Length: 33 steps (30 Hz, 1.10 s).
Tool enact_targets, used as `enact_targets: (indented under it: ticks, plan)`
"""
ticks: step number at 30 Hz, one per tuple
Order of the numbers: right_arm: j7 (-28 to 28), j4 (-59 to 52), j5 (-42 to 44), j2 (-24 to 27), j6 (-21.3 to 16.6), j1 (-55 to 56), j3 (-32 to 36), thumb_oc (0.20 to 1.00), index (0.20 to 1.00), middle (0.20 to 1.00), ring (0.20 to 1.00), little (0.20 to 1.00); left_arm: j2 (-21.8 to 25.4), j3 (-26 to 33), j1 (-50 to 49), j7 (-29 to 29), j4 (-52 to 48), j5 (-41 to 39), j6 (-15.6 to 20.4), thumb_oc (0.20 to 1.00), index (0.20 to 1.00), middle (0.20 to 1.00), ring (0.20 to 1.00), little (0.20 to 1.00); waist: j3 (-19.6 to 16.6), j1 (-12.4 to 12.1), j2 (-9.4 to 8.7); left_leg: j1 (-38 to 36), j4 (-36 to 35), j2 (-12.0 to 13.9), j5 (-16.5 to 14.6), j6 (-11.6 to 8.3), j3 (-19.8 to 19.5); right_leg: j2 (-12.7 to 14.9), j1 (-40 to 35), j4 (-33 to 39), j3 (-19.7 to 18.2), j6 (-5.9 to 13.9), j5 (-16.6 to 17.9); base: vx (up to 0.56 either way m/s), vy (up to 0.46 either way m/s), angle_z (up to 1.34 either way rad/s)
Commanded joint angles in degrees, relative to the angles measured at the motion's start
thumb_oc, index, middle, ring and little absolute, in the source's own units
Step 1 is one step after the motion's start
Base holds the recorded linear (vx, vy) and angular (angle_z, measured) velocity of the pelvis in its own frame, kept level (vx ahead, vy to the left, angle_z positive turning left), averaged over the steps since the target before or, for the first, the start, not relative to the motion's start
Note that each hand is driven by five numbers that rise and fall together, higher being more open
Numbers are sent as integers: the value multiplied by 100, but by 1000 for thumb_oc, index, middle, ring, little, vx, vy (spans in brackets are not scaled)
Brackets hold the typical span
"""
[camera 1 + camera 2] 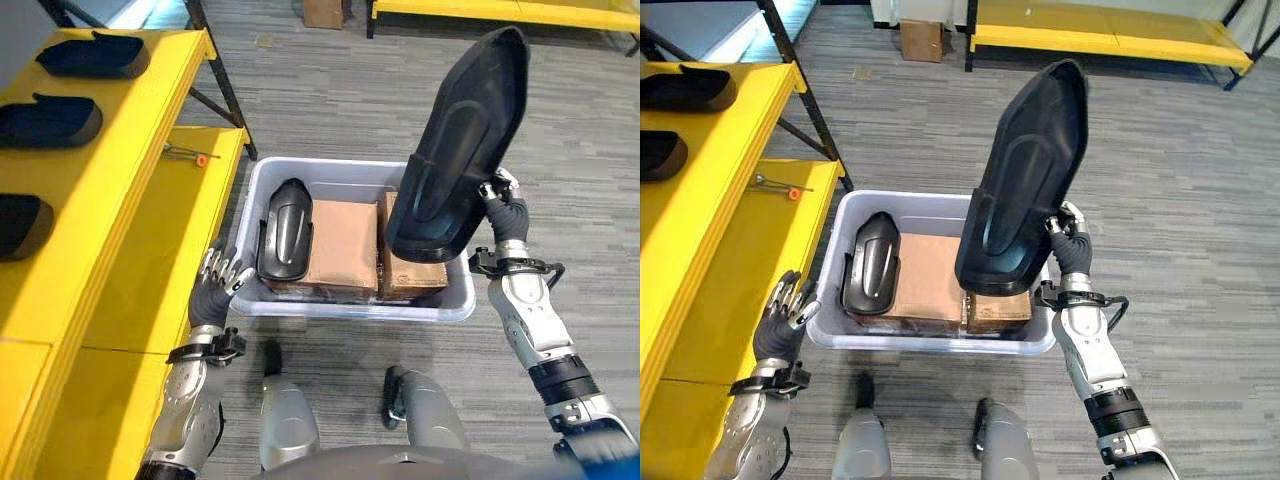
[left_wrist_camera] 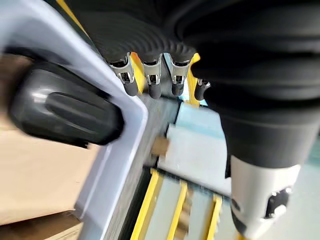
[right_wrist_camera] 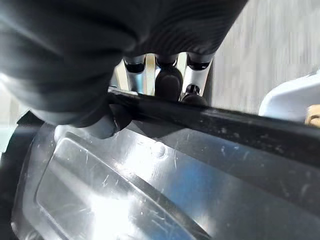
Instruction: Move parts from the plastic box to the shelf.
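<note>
Item one — large black part (image 1: 460,150): gripped at its edge by my right hand (image 1: 503,205), fingers and thumb pinched over the rim as the right wrist view shows. It stands nearly upright, lifted above the right end of the plastic box (image 1: 350,305), its lower end over a cardboard carton (image 1: 410,270). Status: picked, not yet delivered.

Item two — smaller black part (image 1: 286,230): resting in the left end of the box, leaning on the second cardboard carton (image 1: 340,245). Status: untouched, waiting.

Item three — my left hand (image 1: 222,272): fingers straight and relaxed, holding nothing, just beside the box's left wall, between it and the yellow shelf (image 1: 130,180).

Item four — shelf stock: three black parts (image 1: 50,120) on the upper yellow level, lined up one behind another. I judge these as already placed. The lower level carries a small tool with an orange tip (image 1: 190,155).

Tally, as I read it: three shelved, one in hand, one left in the box — past the halfway mark. Remaining: swing the held part left across to the shelf, set it down, then return for the last one.
</note>
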<state>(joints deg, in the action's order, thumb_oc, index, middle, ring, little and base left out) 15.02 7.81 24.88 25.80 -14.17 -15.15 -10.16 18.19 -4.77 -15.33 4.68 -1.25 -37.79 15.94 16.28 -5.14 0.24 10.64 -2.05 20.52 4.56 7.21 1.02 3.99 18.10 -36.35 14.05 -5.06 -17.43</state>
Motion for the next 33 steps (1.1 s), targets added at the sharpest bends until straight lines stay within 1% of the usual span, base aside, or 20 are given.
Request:
enact_targets:
  ticks: [1, 2, 3, 4, 5, 7, 11, 13, 15, 18, 20, 21, 22, 23, 25, 26, 27, 29, 30, 33]
  plan:
    - [-53, -530, 61, 183, -499, -248, 514, 200, 200, 200, 200, 200, 137, 109, 526, -211, -142, -114, 192, 1000, 1000, 1000, 1000, 1000, 191, 103, -29, 212, 1108, 129, 1169, -1521, -75, 450, -581, 799, -285, 606, 399, -296, -298, 136]
    - [-143, -770, 82, 234, -547, 116, 708, 200, 200, 200, 200, 200, 117, 80, 552, -295, -178, -95, 183, 1000, 1000, 1000, 1000, 1000, 229, 134, -143, 306, 2207, -284, 414, -1356, 62, 639, -609, 945, -35, 553, 594, -164, -161, 110]
    - [-146, -782, 82, 233, -542, 132, 717, 200, 200, 200, 200, 200, 121, 73, 547, -295, -179, -96, 183, 1000, 1000, 1000, 1000, 1000, 223, 148, -132, 357, 2294, -286, 360, -1348, 27, 646, -607, 923, -16, 563, 578, -181, -220, 117]
    - [-182, -959, 57, 196, -543, 543, 938, 200, 200, 200, 200, 200, 77, 63, 575, -329, -167, -109, 152, 1000, 1000, 1000, 1000, 1000, 174, 240, -164, 162, 2874, -387, -313, -1295, 304, 793, -734, 991, 214, 578, 547, -34, -70, 137]
    - [-221, -1011, 125, 125, -561, 732, 1022, 200, 200, 200, 200, 200, 45, 46, 591, -350, -205, -98, 137, 1000, 1000, 1000, 1000, 1000, 136, 300, -177, 44, 3273, -404, -583, -1240, 419, 857, -788, 1031, 364, 554, 580, -31, -70, 114]
    - [-200, -1038, 138, 52, -540, 927, 1109, 200, 200, 200, 200, 200, 64, 35, 595, -351, -231, -64, 117, 1000, 1000, 1000, 1000, 1000, 95, 364, -132, -100, 3260, -389, -762, -1205, 476, 895, -834, 1019, 522, 562, 552, -27, 45, 82]
    - [-152, -1365, 109, -132, -563, 1493, 1473, 200, 200, 200, 200, 200, 91, -25, 627, -386, -236, -69, 125, 1000, 1000, 1000, 1000, 1000, -33, 619, -8, -367, 2304, -392, -1256, -1103, 917, 1344, -898, 884, 956, 801, 764, -5, 203, 115]
    - [-99, -1257, 86, -227, -549, 1610, 1529, 200, 200, 200, 200, 200, 253, 0, 639, -402, -376, -92, 151, 1000, 1000, 1000, 1000, 1000, 112, 505, -60, -76, 2627, -847, -1451, -1100, 595, 1935, -1161, 959, 1215, 954, 1165, 40, 376, 141]
    - [-88, -1271, 113, -269, -562, 1651, 1589, 200, 200, 200, 200, 200, 274, 36, 573, -421, -394, -82, 135, 1000, 1000, 1000, 1000, 1000, 111, 458, -56, -51, 2583, -969, -1517, -1084, 554, 2110, -1275, 1049, 1327, 1072, 1343, 41, 299, 79]
    - [-82, -1280, 89, -412, -525, 1668, 1577, 200, 200, 200, 200, 200, 355, 233, 459, -380, -428, 54, 188, 1000, 1000, 1000, 1000, 1000, 76, 350, -123, 65, 2563, -1575, -1696, -869, 401, 2535, -1484, 1401, 1315, 1321, 2048, 75, 376, 124]
    - [-91, -1307, 106, -509, -539, 1749, 1587, 200, 200, 200, 200, 200, 407, 277, 488, -366, -436, 141, 191, 1000, 1000, 1000, 1000, 1000, 5, 349, -161, 84, 2456, -1727, -1670, -799, 317, 2583, -1517, 1440, 1279, 1319, 2067, 54, 184, 113]
    - [-118, -1300, 116, -609, -539, 1857, 1667, 200, 200, 200, 200, 200, 501, 327, 564, -316, -404, 372, 257, 1000, 1000, 1000, 1000, 1000, -48, 556, -228, 161, 2296, -2030, -1511, -653, 127, 2448, -1364, 1537, 571, 1259, 2525, 85, 113, 77]
    - [-121, -1298, 116, -612, -538, 1863, 1656, 200, 200, 200, 200, 200, 502, 331, 555, -313, -398, 375, 258, 1000, 1000, 1000, 1000, 1000, -80, 534, -216, 114, 2304, -1998, -1646, -687, 101, 2407, -1346, 1465, 454, 1355, 2434, 92, 288, 103]
    - [-156, -1247, 196, -640, -511, 1832, 1619, 200, 200, 200, 200, 200, 504, 365, 636, -265, -300, 402, 297, 1000, 1000, 1000, 1000, 1000, -61, 763, -205, 98, 2107, -2169, -1423, -587, -31, 1867, -931, 1444, -553, 1215, 2518, 116, 227, 155]
    - [-300, -1256, 275, -718, -548, 1915, 1611, 200, 200, 200, 200, 200, 437, 424, 654, -267, -270, 539, 288, 1000, 1000, 1000, 1000, 1000, -50, 929, -199, -27, 1856, -2226, -1299, -500, -152, 984, -619, 1175, -1249, 1040, 1935, 72, 209, 72]
    - [-303, -1256, 277, -717, -548, 1914, 1611, 200, 200, 200, 200, 200, 436, 427, 655, -267, -272, 540, 287, 1000, 1000, 1000, 1000, 1000, -61, 924, -201, -18, 1837, -2223, -1277, -505, -145, 980, -595, 1171, -1256, 1031, 1943, 100, 142, -34]
    - [-426, -1194, 314, -717, -539, 2002, 1592, 200, 200, 200, 200, 200, 392, 478, 599, -327, -292, 629, 265, 1000, 1000, 1000, 1000, 1000, -71, 982, -238, -117, 1600, -2292, -1180, -459, -248, 348, -462, 1187, -1401, 910, 1456, 77, 79, -16]
    - [-439, -1160, 297, -728, -562, 2021, 1557, 200, 200, 200, 200, 200, 381, 501, 538, -334, -314, 695, 262, 1000, 1000, 1000, 1000, 1000, -97, 976, -294, -204, 1454, -2318, -1150, -447, -281, 142, -476, 1297, -1402, 859, 1389, 101, 28, -5]
    - [-503, -1046, 336, -770, -589, 1971, 1508, 200, 200, 200, 200, 200, 321, 563, 546, -292, -282, 736, 282, 1000, 1000, 1000, 1000, 1000, -156, 984, -384, -287, 1235, -2409, -1079, -423, -403, -282, -358, 1635, -1535, 863, 1427, 133, -42, -19]
    - [-477, -981, 340, -765, -611, 1907, 1456, 200, 200, 200, 200, 200, 253, 566, 569, -280, -229, 761, 302, 1000, 1000, 1000, 1000, 1000, -228, 1024, -419, -435, 1012, -2493, -1032, -413, -520, -547, -337, 2175, -1858, 879, 1619, 107, -32, -17]
